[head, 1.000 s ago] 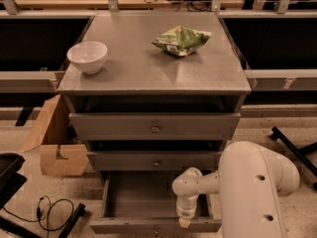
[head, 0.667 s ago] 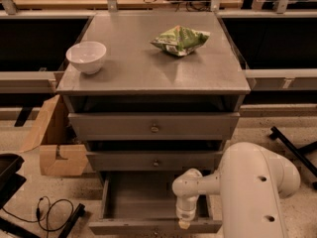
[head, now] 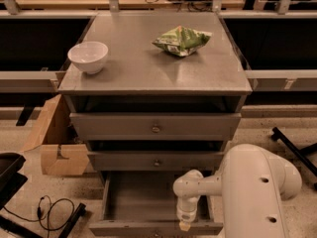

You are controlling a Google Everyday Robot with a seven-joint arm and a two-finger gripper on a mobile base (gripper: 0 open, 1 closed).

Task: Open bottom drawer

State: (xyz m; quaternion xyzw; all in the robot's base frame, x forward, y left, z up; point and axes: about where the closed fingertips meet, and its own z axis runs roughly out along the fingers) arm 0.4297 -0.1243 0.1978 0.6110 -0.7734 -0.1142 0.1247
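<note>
tool (head: 184,225) at bottom drawer (head: 143,200) front rim; bowl (head: 88,56), green bag (head: 182,39) atop cabinet (head: 133,76)

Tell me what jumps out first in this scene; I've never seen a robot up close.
The bulky white arm at lower right dominates, its gripper hanging at the front edge of the bottom drawer, which stands open and bare inside. On top of the cabinet sit a white bowl at the left and a crumpled green bag toward the back right.
</note>
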